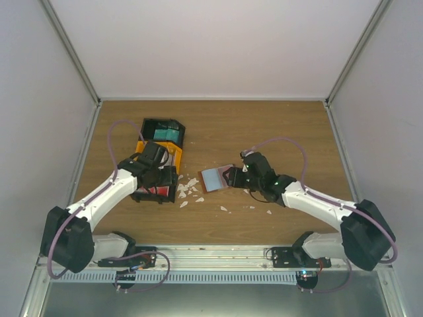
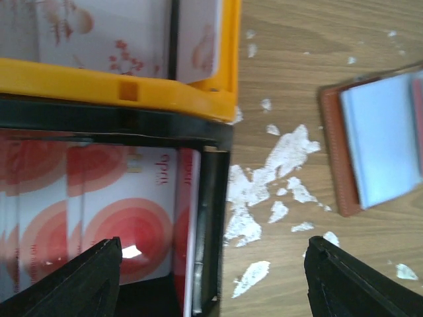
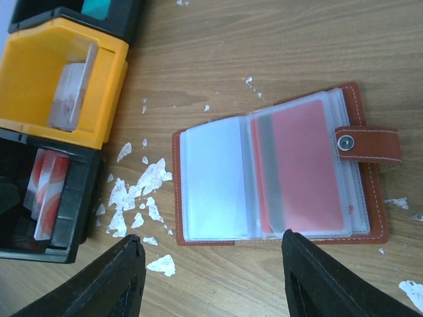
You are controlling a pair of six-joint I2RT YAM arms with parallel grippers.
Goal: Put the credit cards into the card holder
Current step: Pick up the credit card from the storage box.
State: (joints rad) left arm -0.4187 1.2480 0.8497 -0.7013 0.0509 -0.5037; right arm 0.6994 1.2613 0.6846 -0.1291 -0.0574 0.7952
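The reddish-brown card holder [image 3: 211, 178] lies open on the table, its clear sleeves facing up. A red card [image 3: 304, 165] sits in a right-hand sleeve. It also shows in the top view [image 1: 215, 178]. My right gripper [image 3: 211, 247] is open and empty, hovering just at the holder's near edge. Red credit cards [image 2: 112, 211] stand in a black compartment of the tray. My left gripper [image 2: 213, 264] is open and empty above that compartment's right wall. A teal card [image 1: 165, 135] lies in the far black compartment.
The black-and-orange compartment tray [image 1: 140, 146] stands left of centre. Its orange bin [image 2: 132, 89] holds white cards with red marks. Small white scraps [image 2: 277, 158] lie scattered on the wood between the tray and the holder. Grey walls enclose the table.
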